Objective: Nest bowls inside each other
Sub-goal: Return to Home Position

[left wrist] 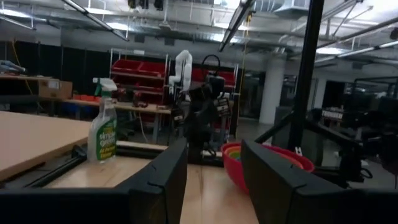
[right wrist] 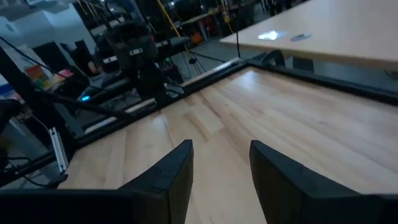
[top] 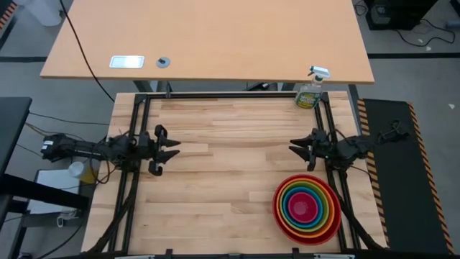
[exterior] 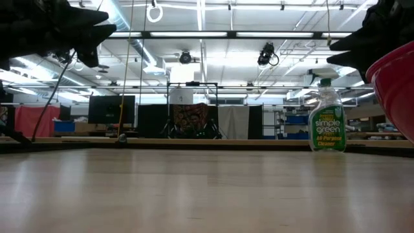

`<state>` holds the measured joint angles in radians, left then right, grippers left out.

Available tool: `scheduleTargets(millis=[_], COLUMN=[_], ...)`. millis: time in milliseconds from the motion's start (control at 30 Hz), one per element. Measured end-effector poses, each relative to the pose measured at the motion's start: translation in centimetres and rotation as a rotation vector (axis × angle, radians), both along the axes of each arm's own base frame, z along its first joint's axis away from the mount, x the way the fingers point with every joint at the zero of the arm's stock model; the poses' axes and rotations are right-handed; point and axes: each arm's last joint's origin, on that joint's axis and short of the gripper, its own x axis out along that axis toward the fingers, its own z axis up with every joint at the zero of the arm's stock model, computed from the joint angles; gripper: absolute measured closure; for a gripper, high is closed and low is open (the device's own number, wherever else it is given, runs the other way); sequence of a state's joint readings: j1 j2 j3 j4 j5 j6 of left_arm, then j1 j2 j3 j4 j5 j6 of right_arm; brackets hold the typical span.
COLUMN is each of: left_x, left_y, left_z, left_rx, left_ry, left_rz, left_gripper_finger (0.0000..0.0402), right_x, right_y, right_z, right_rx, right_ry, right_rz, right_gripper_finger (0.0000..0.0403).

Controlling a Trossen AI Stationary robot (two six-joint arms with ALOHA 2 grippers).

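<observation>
Several bowls (top: 307, 208) sit nested in one stack at the table's near right: red outermost, then orange, lime green, blue and a pink one in the middle. The red bowl's base rests on the wood. Its wall shows at the right in the low view (exterior: 396, 84) and in the left wrist view (left wrist: 273, 165). My left gripper (top: 172, 150) hovers open over the table's left edge, with nothing between its fingers (left wrist: 214, 180). My right gripper (top: 296, 146) hovers open by the right edge, just beyond the stack, and is empty too (right wrist: 221, 174).
A green spray bottle (top: 310, 90) with a white trigger stands at the table's far right corner. A black frame rail (top: 215, 96) runs around the table. A second, lighter table (top: 208, 36) lies beyond it. Bare wood spans the middle.
</observation>
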<state>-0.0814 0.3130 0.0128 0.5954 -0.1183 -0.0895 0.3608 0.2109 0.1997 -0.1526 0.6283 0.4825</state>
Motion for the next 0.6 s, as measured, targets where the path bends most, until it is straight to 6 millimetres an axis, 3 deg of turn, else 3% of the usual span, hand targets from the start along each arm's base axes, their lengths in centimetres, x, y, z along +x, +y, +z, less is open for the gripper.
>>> scheduleTargets(millis=[267,600], left_x=[0.0,0.0], left_y=[-0.1,-0.1], left_z=[-0.2,-0.2], left_rx=[0.001,0.014], left_ry=[0.016,0.016], left_rz=[-0.022,-0.033], left_gripper_finger=[0.0249,0.0249], right_x=[-0.8,-0.6], right_y=[-0.1,0.1], right_z=[0.1,-2.8], right_rx=[-0.019,0.001], right_ry=[-0.034,-0.031], right_rz=[-0.001,0.003], right_gripper_finger=[0.0238,0.0239])
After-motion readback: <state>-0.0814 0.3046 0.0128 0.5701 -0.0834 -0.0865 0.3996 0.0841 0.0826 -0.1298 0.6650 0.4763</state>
